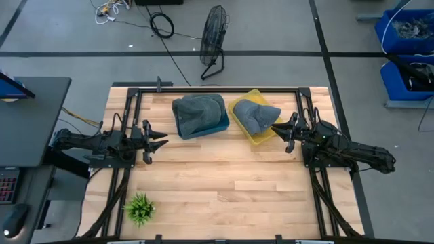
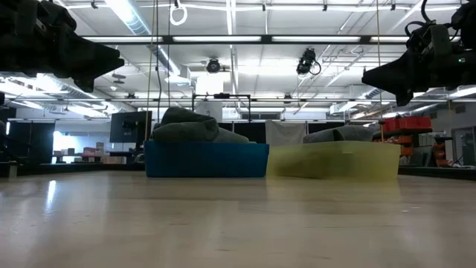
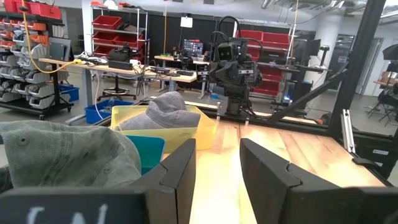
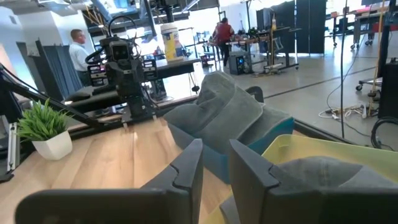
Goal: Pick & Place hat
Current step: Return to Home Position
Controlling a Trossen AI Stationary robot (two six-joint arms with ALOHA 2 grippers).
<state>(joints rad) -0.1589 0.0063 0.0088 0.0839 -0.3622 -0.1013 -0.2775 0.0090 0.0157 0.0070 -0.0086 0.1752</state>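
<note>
Two grey hats sit in bins near the table's far edge. One hat [image 1: 198, 112] fills a blue bin [image 1: 224, 124]. The other hat [image 1: 256, 116] lies in a yellow bin [image 1: 252, 138], resting on its floor and rim. In the low view the blue bin [image 2: 207, 159] and yellow bin [image 2: 335, 161] stand side by side. My left gripper [image 1: 161, 140] hovers open, left of the blue bin, and looks past that hat [image 3: 68, 155]. My right gripper [image 1: 277, 129] hovers mostly shut at the yellow bin's right edge, above its hat [image 4: 323, 177].
A small potted plant [image 1: 140, 208] stands near the table's near left corner. Black frame rails [image 1: 217, 89] border the far edge and both sides. Bare wood [image 1: 224, 183] spans the middle and near half. People [image 4: 79, 46] stand in the room beyond.
</note>
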